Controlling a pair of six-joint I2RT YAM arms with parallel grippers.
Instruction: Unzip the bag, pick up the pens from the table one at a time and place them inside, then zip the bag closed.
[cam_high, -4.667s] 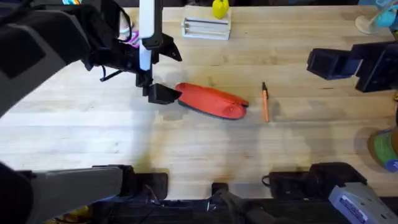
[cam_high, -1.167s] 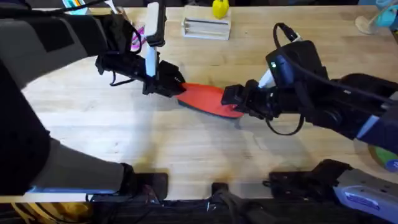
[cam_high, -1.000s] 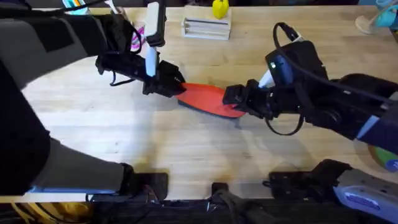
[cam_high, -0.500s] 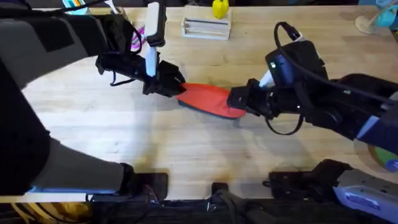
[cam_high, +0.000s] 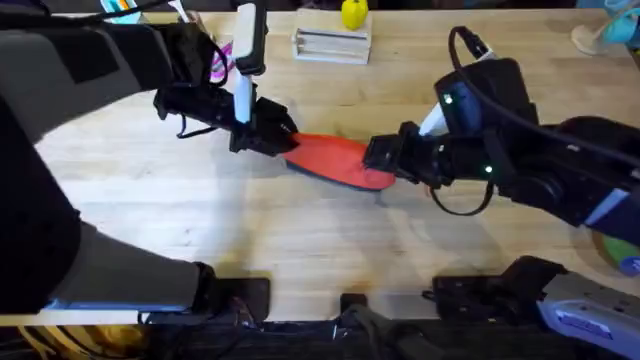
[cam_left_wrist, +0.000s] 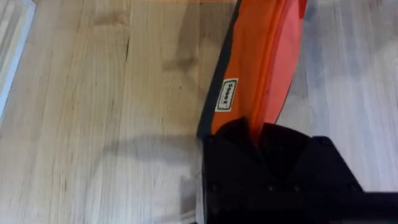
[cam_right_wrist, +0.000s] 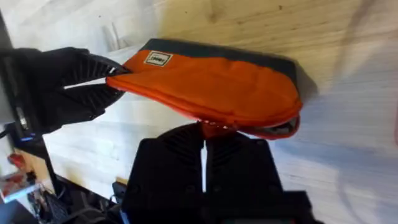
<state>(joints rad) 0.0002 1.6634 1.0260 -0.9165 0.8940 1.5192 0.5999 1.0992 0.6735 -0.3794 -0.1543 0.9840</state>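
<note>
The red-orange bag (cam_high: 335, 160) lies on the table (cam_high: 300, 250) between my two grippers. My left gripper (cam_high: 272, 138) is shut on the bag's left end, and the left wrist view shows its black fingers (cam_left_wrist: 249, 162) pinching the bag (cam_left_wrist: 261, 56) just past the small label. My right gripper (cam_high: 383, 160) is at the bag's right end. In the right wrist view it (cam_right_wrist: 204, 140) is shut on the red zipper pull (cam_right_wrist: 214, 129) at the top of the bag (cam_right_wrist: 211, 87), whose end gapes slightly. The orange pen is hidden under the right arm.
Along the far edge stand a yellow object (cam_high: 353, 13) and a pale box (cam_high: 331, 45), with pink-handled scissors (cam_high: 215, 60) behind the left arm. A roll of tape (cam_high: 625, 240) sits at the right edge. Bare wood stretches in front of the bag.
The right arm came in from the right edge to the bag's right end and covered the orange pen. Over the last second it shifted only slightly. The left gripper kept its hold.
</note>
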